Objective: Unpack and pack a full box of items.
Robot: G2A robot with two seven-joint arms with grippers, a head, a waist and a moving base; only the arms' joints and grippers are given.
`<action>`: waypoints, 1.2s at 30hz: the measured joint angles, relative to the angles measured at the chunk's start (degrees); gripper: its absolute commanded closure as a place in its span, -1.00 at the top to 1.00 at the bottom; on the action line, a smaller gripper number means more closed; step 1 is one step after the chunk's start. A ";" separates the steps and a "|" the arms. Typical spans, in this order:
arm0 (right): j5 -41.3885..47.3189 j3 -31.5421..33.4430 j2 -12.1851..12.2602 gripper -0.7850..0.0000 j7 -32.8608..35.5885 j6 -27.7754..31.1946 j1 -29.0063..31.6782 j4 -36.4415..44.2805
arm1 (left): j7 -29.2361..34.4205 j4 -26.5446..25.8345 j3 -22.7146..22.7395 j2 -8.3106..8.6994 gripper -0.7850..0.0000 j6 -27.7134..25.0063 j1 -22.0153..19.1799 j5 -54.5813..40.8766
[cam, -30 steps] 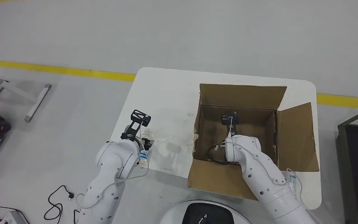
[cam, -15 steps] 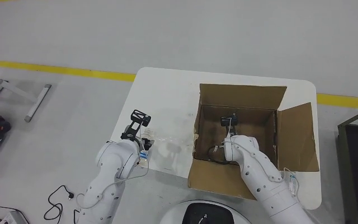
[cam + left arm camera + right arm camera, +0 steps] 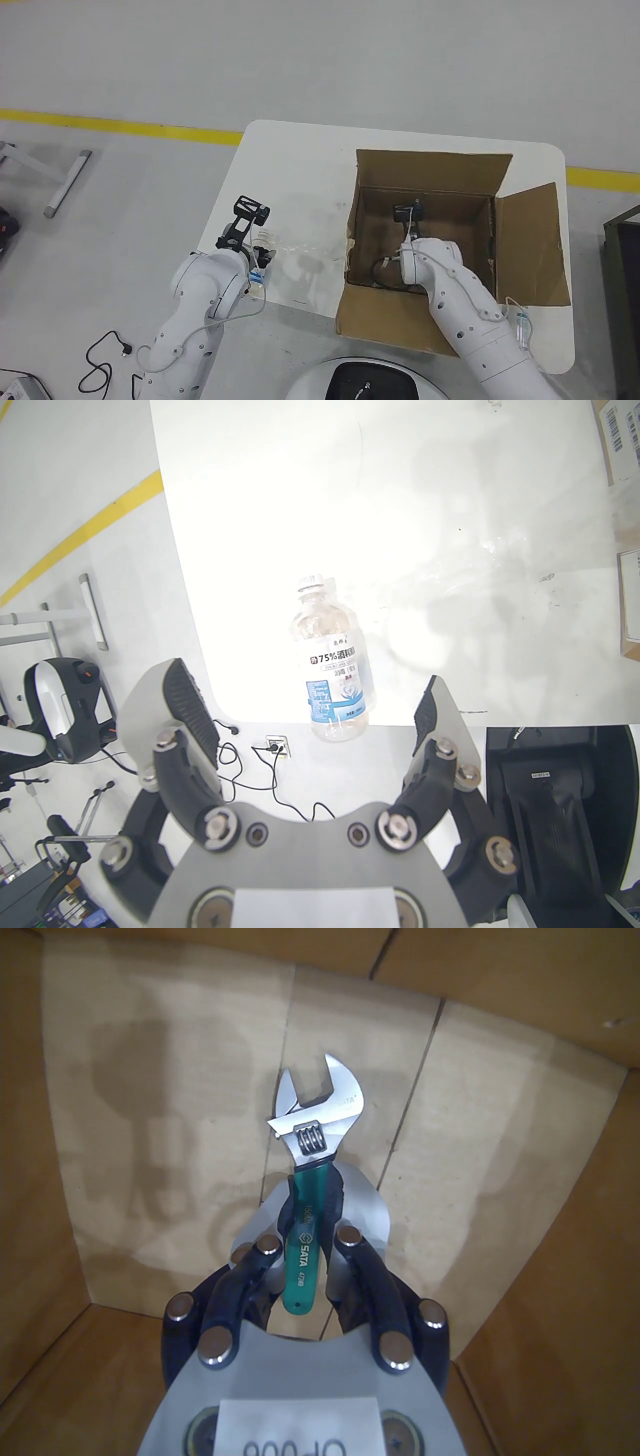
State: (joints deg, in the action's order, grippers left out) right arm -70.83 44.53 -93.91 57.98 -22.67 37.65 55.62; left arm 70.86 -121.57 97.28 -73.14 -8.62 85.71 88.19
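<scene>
The right arm bends down over the near wall of the open cardboard box (image 3: pixel 430 165), its wrist sunk inside. The right hand (image 3: pixel 312 1188) is closed tight on the green handle of an adjustable wrench (image 3: pixel 315 1128). The tool lies in line with the fingers, and its steel head juts past the fingertips towards the box floor. Whether the head touches the floor cannot be told.

The left arm is folded outside the box, well away from its left wall, over the edge of the white surface (image 3: pixel 300 160). The left hand (image 3: pixel 305 685) is spread wide and holds nothing. A clear bottle (image 3: pixel 332 665) with a blue and white label lies on its side at that edge, its cap pointing away from the hand. It appears between the two fingers, and neither one touches it.
</scene>
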 measured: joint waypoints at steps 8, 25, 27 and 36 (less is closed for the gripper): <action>-5.25 1.87 1.36 -1.00 -0.56 3.88 3.53 8.90 | 0.00 0.00 0.00 0.00 1.00 0.00 0.00 0.00; -16.75 13.58 6.69 -1.00 -10.54 17.38 23.04 41.47 | 0.00 0.00 0.00 0.00 1.00 0.00 0.00 0.00; -17.91 15.09 7.30 -1.00 -12.65 19.55 26.04 45.34 | 0.00 0.00 0.00 0.00 1.00 0.00 0.00 0.00; -19.69 17.97 8.11 -1.00 -15.59 20.85 30.67 50.90 | 0.00 0.00 0.00 0.00 1.00 0.00 0.00 0.00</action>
State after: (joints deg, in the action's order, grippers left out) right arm -90.52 62.50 -85.80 42.39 -1.82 68.32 106.52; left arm 70.86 -121.57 97.28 -73.14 -8.62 85.71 88.19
